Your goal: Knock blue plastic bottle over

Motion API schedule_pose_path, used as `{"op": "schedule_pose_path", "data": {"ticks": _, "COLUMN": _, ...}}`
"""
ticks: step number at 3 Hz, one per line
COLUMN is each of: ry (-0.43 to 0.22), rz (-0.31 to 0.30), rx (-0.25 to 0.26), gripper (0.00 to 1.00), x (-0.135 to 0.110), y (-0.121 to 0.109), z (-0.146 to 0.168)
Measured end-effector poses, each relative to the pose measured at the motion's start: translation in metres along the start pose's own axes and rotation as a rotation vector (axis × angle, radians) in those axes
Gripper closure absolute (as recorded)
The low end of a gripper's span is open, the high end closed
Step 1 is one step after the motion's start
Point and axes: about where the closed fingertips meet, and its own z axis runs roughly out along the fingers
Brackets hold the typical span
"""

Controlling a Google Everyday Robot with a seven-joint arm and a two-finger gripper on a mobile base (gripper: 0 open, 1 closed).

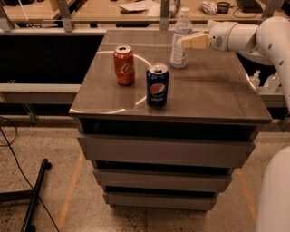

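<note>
The blue plastic bottle [180,50], clear with a white cap and a pale label, stands upright at the back of the grey cabinet top [213,90]. My gripper [185,43] comes in from the right on the white arm. Its tan tip is at the bottle's right side, at about mid height, touching it or nearly so.
A red Coca-Cola can [124,65] and a dark blue Pepsi can [157,85] stand left of and in front of the bottle. Two small clear pump bottles [272,83] sit on a lower ledge at the right. A wooden desk [136,11] runs behind. A black pole [36,195] lies on the floor.
</note>
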Motion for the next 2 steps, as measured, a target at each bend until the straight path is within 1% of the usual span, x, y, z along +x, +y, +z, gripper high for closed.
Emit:
{"op": "schedule_pose_path", "data": {"ticks": 1, "ry": -0.002, "rz": -0.021, "rx": -0.016, "gripper": 0.16, "x": 0.0002, "y": 0.0018, "z": 0.0114}}
{"op": "schedule_pose_path", "data": {"ticks": 2, "ry": 0.000, "rz": -0.028, "rx": -0.021, "gripper": 0.39, "x": 0.0024, "y": 0.0019, "z": 0.0168}}
